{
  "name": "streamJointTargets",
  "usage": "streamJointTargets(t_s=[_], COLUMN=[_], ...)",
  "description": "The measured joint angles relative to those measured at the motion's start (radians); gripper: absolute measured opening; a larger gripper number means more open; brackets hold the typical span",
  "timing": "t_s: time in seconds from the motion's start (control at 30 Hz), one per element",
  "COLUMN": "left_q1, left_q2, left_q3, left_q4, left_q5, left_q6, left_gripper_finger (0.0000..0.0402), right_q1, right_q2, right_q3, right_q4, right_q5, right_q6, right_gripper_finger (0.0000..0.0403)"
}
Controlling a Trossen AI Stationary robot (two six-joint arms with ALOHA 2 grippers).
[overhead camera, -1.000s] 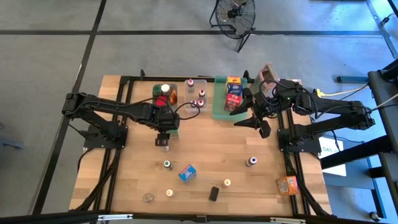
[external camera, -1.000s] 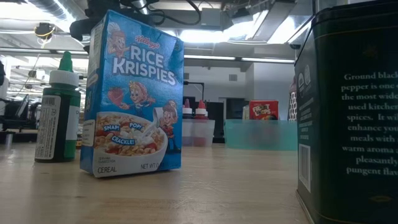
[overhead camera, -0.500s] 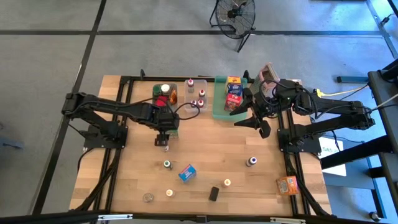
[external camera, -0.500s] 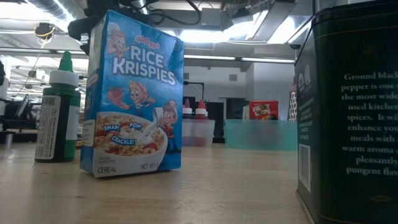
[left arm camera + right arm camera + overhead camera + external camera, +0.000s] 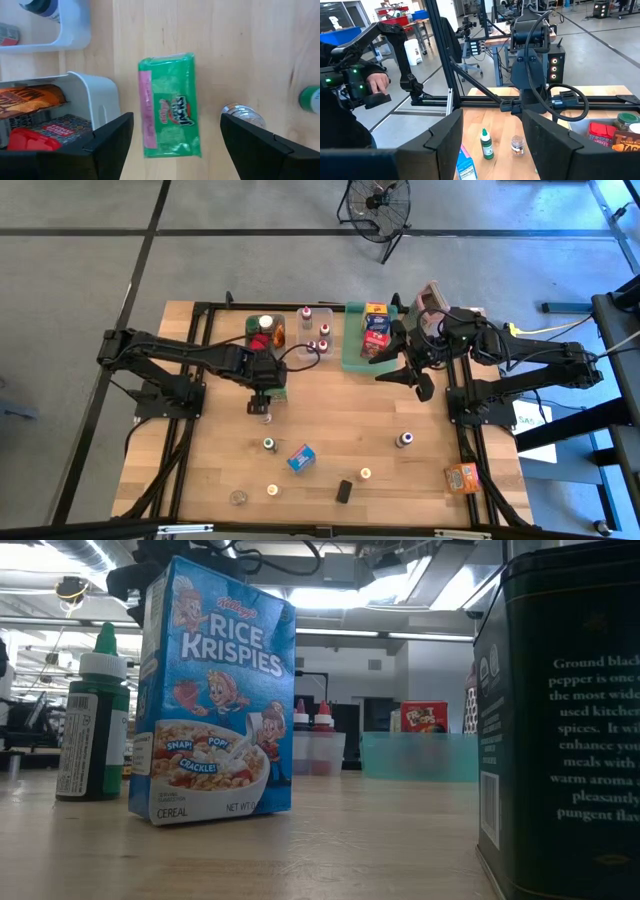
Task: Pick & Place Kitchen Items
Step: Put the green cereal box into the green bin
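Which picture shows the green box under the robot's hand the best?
The left wrist view. The green box lies flat on the wood, whole, between the open left gripper fingers. In the high view the arm covers it. The low and right wrist views don't show it. The right gripper waits, open, by the green tray.

- A bright green cereal box (image 5: pixel 169 106), with a pink side stripe and dark lettering, was seen lying on the pale wood table (image 5: pixel 240 45).
- A blue Rice Krispies box (image 5: pixel 212 693) was shown with white lettering and cartoon figures.
- A dark green dropper bottle (image 5: pixel 93 720) was topped by a green cap.
- A dark pepper tin (image 5: pixel 560 710) was marked with pale text.
- An orange box (image 5: pixel 462 477) was spotted near the table's edge.
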Motion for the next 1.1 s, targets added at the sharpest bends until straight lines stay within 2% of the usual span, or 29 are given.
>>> streamJointTargets(t_s=[0.53, 0.7, 1.1], left_q1=[0.073, 0.104, 0.112], left_q2=[0.003, 0.030, 0.088], left_q3=[0.000, 0.000, 0.000], left_q4=[0.003, 0.004, 0.012], left_q5=[0.077, 0.148, 0.145], left_q6=[0.014, 0.016, 0.047], left_gripper_finger=[0.0295, 0.0295, 0.0293], right_q1=[0.000, 0.000, 0.000], right_q2=[0.000, 0.000, 0.000], right_q3=[0.000, 0.000, 0.000], right_q4=[0.000, 0.000, 0.000], right_q5=[-0.001, -0.002, -0.003], right_q6=[0.016, 0.019, 0.026], right_gripper_finger=[0.0208, 0.0208, 0.0208])
